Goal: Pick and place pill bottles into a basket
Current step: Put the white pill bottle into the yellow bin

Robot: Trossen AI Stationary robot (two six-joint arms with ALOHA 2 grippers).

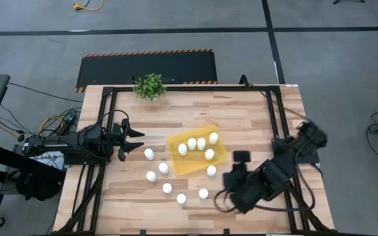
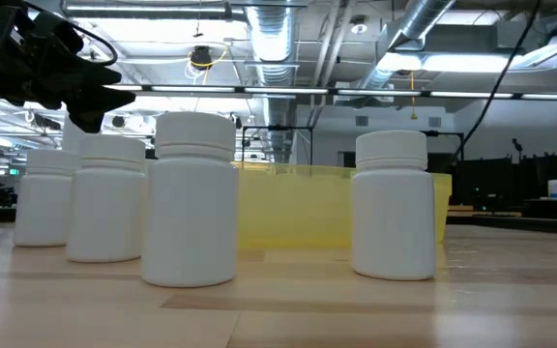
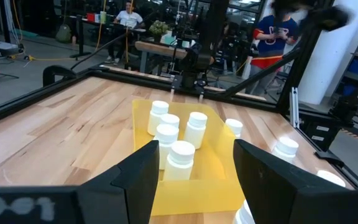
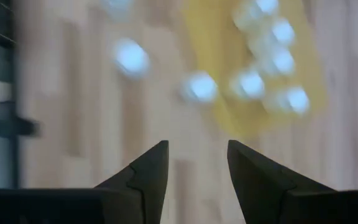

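The yellow basket (image 1: 198, 153) is sitting mid-worktop with five pill bottles (image 1: 191, 143) already in it, and seven more are standing loose off its near and left edges — so roughly half still to go. The right gripper (image 4: 197, 163) is hovering over the near-right part of the worktop with jaws released and empty, the left gripper (image 1: 131, 143) waiting spread open by the left edge. I'd take the bottle (image 1: 211, 170) touching the basket's near edge next, dropping straight down and centring on the cap so it isn't tipping its neighbours.
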